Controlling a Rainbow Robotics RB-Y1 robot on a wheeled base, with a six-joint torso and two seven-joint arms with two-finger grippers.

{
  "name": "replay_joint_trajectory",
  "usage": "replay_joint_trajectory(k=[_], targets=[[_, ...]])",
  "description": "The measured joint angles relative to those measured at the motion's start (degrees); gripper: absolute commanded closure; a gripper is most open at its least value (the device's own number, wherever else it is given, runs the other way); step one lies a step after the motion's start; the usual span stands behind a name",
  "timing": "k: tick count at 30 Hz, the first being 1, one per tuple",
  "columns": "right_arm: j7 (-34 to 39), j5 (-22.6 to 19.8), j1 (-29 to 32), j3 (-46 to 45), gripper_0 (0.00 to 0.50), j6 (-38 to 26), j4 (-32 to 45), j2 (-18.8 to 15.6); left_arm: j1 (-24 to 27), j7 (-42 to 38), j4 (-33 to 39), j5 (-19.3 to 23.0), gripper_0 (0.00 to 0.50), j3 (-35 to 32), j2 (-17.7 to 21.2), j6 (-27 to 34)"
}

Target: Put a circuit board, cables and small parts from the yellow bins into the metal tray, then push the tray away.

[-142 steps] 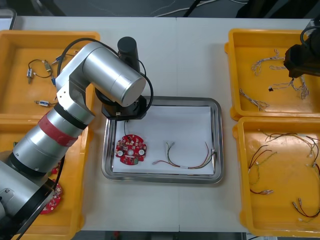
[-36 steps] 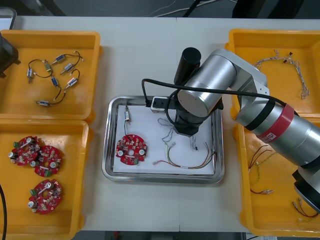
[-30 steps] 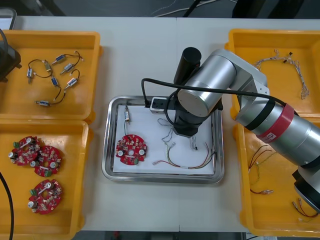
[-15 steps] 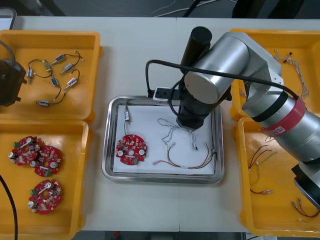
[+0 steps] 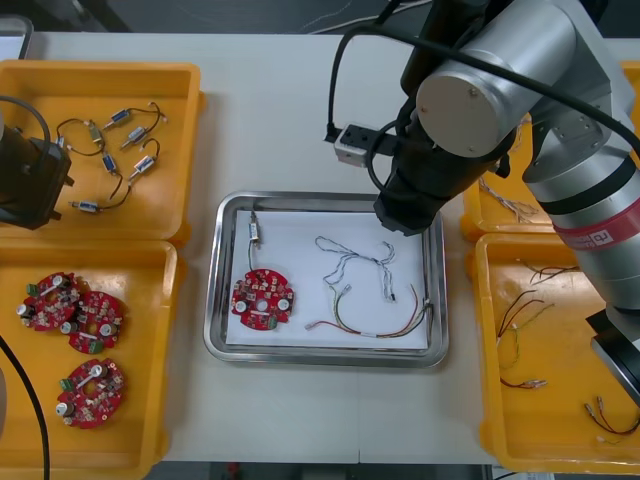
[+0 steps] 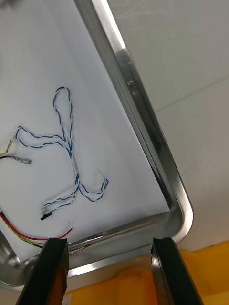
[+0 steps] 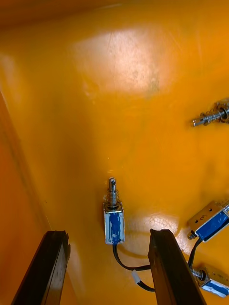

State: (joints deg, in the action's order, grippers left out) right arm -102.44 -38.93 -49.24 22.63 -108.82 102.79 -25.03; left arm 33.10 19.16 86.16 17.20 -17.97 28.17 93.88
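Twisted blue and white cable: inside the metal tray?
Inside: the cable lies within the metal tray rim, clear of the open right gripper.

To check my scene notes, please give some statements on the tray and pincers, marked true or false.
1. One circuit board lies in the metal tray. True.
2. The right pincer holds the blue and white cable. False: the pincer is open; the cable lies in the tray.
3. The left pincer is open above a small metal part in a yellow bin. True.
4. The tray holds no small metal part. False: a second small metal part lies near the circuit board.
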Motion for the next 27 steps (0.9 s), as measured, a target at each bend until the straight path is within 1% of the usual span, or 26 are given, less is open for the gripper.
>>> replay_joint_trajectory(k=[2,9,13,16,21,27], targets=[[4.6,0.0,0.0,-1.3,0.0,-0.8,0.9,0.0,0.0,0.0,0.0,0.2,0.0,0.5,0.0,0.0],[13.7,-0.2,0.0,-7.5,0.0,-0.9,3.7,0.0,0.0,0.0,-0.6,0.6,0.0,2.1,0.0,-0.9],[20.2,-0.2,0.0,-10.6,0.0,-1.0,5.3,0.0,0.3,0.0,-3.2,0.6,0.0,3.0,0.0,-2.9],[23.3,-0.2,0.0,-11.6,0.0,-1.0,6.2,-0.4,1.0,0.0,-6.1,0.6,0.0,3.5,0.0,-4.2],[28.7,-0.2,0.0,-11.7,0.0,-1.0,7.0,-2.0,2.5,0.0,-10.3,0.6,0.0,3.5,0.0,-6.7],[35.5,-0.2,1.1,-11.7,0.0,-1.0,8.7,-5.0,5.6,0.0,-15.1,0.3,0.0,3.5,-0.1,-8.9]])
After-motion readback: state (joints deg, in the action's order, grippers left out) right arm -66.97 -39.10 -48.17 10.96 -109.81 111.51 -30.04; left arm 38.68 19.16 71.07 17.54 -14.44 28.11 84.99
